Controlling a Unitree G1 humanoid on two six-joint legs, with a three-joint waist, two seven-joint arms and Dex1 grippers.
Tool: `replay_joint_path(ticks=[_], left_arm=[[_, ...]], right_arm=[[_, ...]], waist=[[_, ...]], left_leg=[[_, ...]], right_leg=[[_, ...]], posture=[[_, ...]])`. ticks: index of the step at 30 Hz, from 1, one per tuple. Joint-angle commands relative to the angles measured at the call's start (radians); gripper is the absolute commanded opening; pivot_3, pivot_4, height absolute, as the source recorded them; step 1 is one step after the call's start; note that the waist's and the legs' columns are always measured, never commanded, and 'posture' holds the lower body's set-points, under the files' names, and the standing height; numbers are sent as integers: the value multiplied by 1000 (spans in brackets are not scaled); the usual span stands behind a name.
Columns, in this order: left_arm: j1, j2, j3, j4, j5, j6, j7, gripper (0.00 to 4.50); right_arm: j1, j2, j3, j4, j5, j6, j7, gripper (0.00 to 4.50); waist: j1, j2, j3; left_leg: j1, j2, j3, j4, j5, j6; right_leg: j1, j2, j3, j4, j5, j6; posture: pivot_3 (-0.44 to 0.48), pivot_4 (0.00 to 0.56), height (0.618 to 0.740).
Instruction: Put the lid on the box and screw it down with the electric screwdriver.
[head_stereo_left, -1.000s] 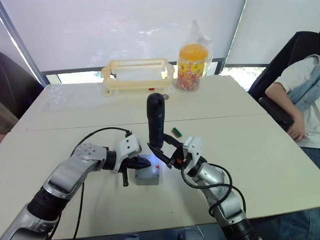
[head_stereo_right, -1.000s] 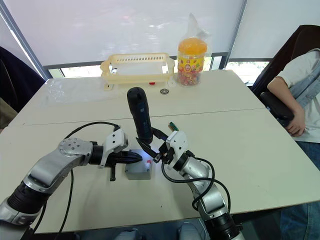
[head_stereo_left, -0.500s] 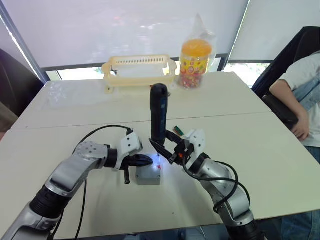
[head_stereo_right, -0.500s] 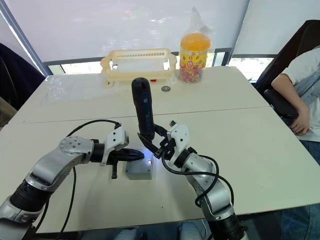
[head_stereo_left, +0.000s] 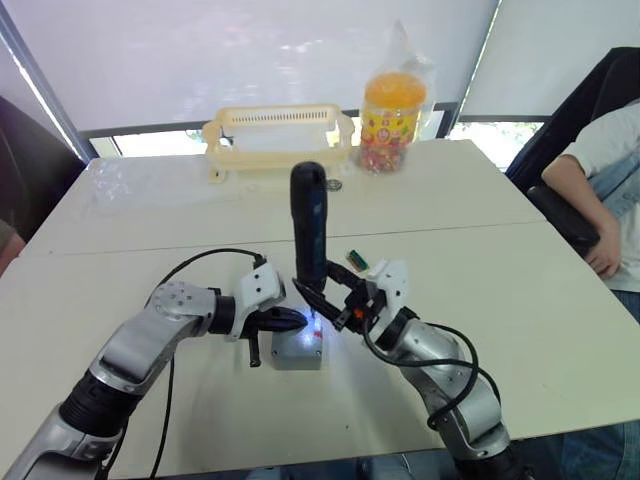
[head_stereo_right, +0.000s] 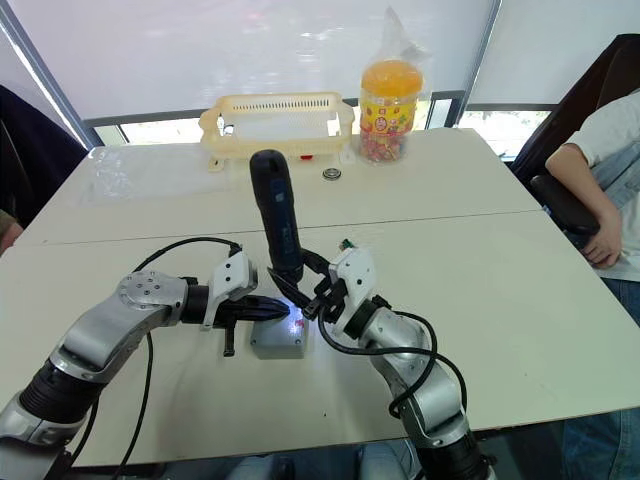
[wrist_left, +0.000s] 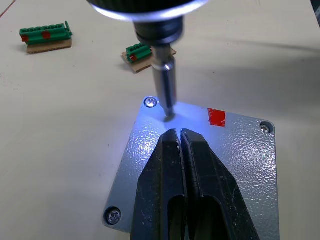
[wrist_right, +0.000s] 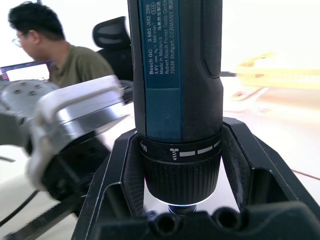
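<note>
Electric screwdriver (head_stereo_left: 309, 235) stands nearly upright, long axis vertical, bit down, its tip on the lid (wrist_left: 220, 165) just beside a corner screw (wrist_left: 150, 102), tool light glowing on the plate. Right pincer (head_stereo_left: 333, 302) is clenched around the screwdriver's lower collar. Lid sits on the box (head_stereo_left: 296, 350), near the surface's front edge, centre. Left pincer (head_stereo_left: 291, 319) has its fingers (wrist_left: 167, 200) pressed together, resting on the lid, tips just short of the bit. Red mark (wrist_left: 216, 117) shows on the lid. Two small green pieces (wrist_left: 46, 36) lie on the surface beyond the box. At the far edge: a cream basket (head_stereo_left: 279, 148), contents unclear, and a jar (head_stereo_left: 391, 120) of sweets.
</note>
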Motion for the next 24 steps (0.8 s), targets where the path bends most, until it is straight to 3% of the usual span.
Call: replay_joint_path(ticks=[1,24], left_arm=[[27,11,-37,26,28,24,-4,62],[27,10,-33,28,29,29,2,62]], right_arm=[[-27,-1,-5,-92,38,-6,10,1782],[-33,15,-14,36,-31,-133,-33,1782]], waist=[[-1,0,0],[-1,0,0]], left_leg=[[0,0,0,0,0,0],[1,0,1,2,0,0]], right_leg=[[0,0,0,0,0,0],[0,0,0,2,0,0]], posture=[[0,150,740],[0,150,740]])
